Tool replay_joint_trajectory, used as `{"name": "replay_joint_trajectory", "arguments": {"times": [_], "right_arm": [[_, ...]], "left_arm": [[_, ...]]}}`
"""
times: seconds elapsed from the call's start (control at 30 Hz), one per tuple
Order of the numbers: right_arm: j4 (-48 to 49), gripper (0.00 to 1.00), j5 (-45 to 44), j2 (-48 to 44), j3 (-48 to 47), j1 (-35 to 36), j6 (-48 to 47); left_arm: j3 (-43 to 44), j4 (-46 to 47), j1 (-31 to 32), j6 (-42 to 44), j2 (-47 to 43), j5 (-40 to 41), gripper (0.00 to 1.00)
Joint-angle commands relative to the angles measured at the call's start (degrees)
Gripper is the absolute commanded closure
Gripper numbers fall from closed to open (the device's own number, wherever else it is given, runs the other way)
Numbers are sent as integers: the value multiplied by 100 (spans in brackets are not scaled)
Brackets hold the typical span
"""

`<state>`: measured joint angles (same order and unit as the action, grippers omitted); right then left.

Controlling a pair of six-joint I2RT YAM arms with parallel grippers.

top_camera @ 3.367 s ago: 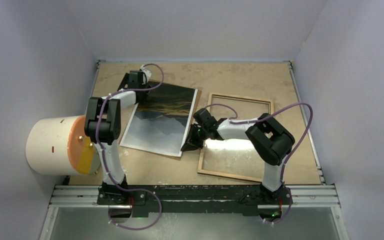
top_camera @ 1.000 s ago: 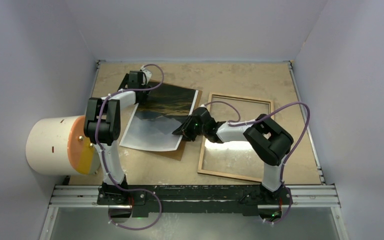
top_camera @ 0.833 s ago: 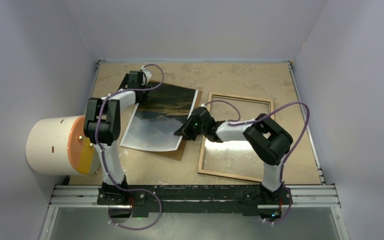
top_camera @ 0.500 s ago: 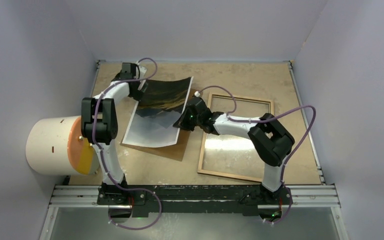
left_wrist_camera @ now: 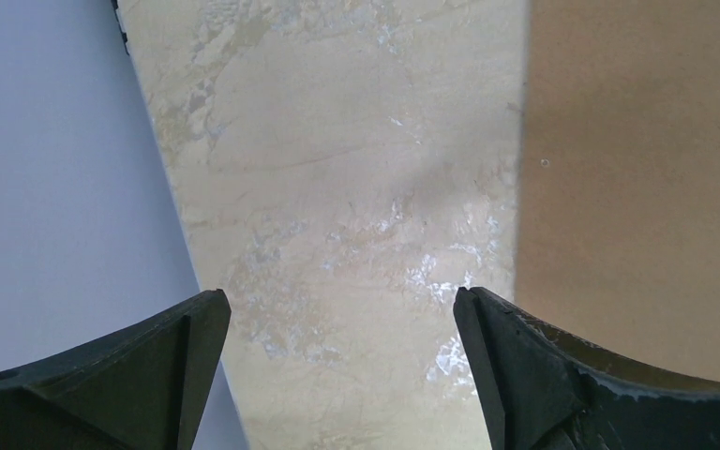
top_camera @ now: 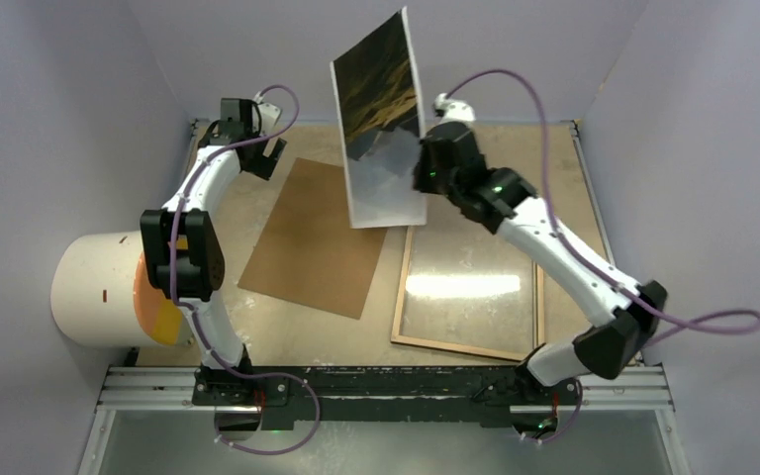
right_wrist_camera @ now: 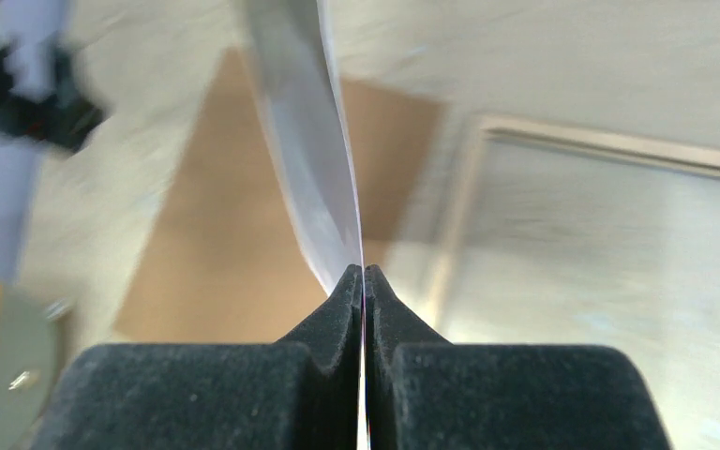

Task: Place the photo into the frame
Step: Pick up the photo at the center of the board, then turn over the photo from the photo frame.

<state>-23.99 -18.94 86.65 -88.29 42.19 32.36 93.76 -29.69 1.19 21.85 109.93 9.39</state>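
Sandy tabletop (top_camera: pixel 287 332); above it the right gripper (top_camera: pixel 422 166) clamps the photo (top_camera: pixel 381 119), upright just left of it, ready to carry over the frame (top_camera: pixel 400 297) directly beneath. Left gripper (left_wrist_camera: pixel 339 295) gapes, empty.

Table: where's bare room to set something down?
Near strip of table between board and base rail; far strip behind the frame. Crowded mid-table, where the right gripper holds the photo aloft.
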Motion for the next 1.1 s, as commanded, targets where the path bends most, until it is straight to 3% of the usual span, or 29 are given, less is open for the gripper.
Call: {"name": "replay_joint_trajectory", "arguments": {"times": [0.0,0.17,0.57,0.67,0.77,1.07], "right_arm": [[-2032,100,-1355,-858,-582,-1000,-1011],[-3069,100,-2305,-788,-1335,-1218,-1387],[-3812,100,-1839,70,-784,-578,-1146],[-3991,100,-872,148,-287,-555,-580],[-3574,100,217,-20,374,-559,-109],[-3197,100,1466,168,994,-563,2011]], "left_arm": [[-320,-87,3,-94,-401,-364,0],[-466,-66,70,-121,-419,-441,0],[-760,5,197,-116,-469,-333,0],[-769,7,199,-116,-473,-348,0],[-811,53,206,-122,-484,-379,0],[-986,141,258,-50,-530,-345,0]]}}
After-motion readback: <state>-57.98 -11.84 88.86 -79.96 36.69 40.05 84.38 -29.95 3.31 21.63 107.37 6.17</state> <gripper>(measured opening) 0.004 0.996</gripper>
